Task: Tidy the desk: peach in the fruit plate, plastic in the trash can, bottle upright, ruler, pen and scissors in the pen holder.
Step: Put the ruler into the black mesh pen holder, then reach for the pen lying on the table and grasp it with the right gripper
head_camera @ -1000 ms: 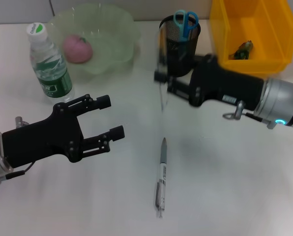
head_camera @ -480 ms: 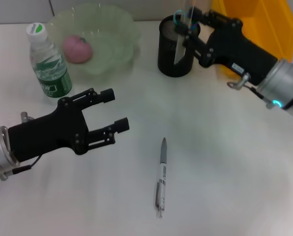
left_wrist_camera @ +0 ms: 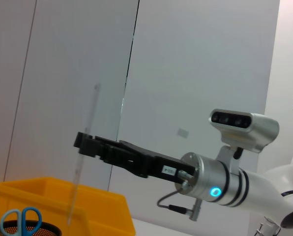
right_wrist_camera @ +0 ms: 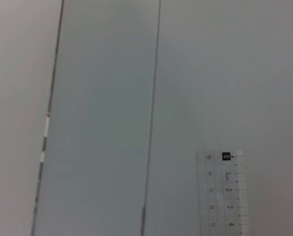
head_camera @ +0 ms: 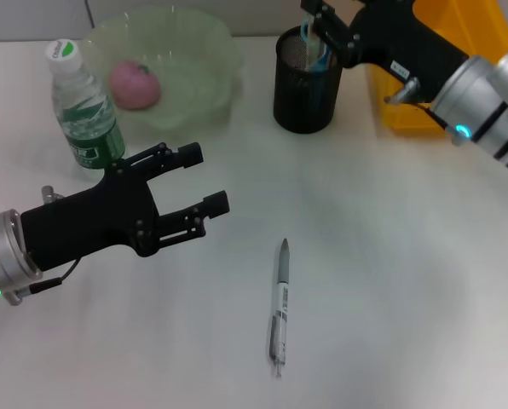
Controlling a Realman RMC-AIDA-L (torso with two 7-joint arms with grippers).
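My right gripper [head_camera: 320,19] is at the back, right over the black mesh pen holder [head_camera: 302,95], shut on a clear ruler [left_wrist_camera: 85,157] that hangs upright; its lower end is level with the holder's rim. The ruler's scale [right_wrist_camera: 220,194] fills a corner of the right wrist view. Blue-handled scissors [head_camera: 314,44] stand in the holder. A grey pen [head_camera: 279,305] lies on the desk in front. My left gripper [head_camera: 204,179] hovers open left of the pen. The peach [head_camera: 135,83] lies in the green fruit plate [head_camera: 194,51]. The bottle [head_camera: 83,106] stands upright. The plastic is hidden.
A yellow bin [head_camera: 484,25] stands at the back right, mostly behind my right arm. Bottle and fruit plate crowd the back left corner. White desk surface stretches around the pen.
My right gripper has carried the ruler from in front of the pen holder up and back to above it. The left gripper has edged slightly towards the middle.
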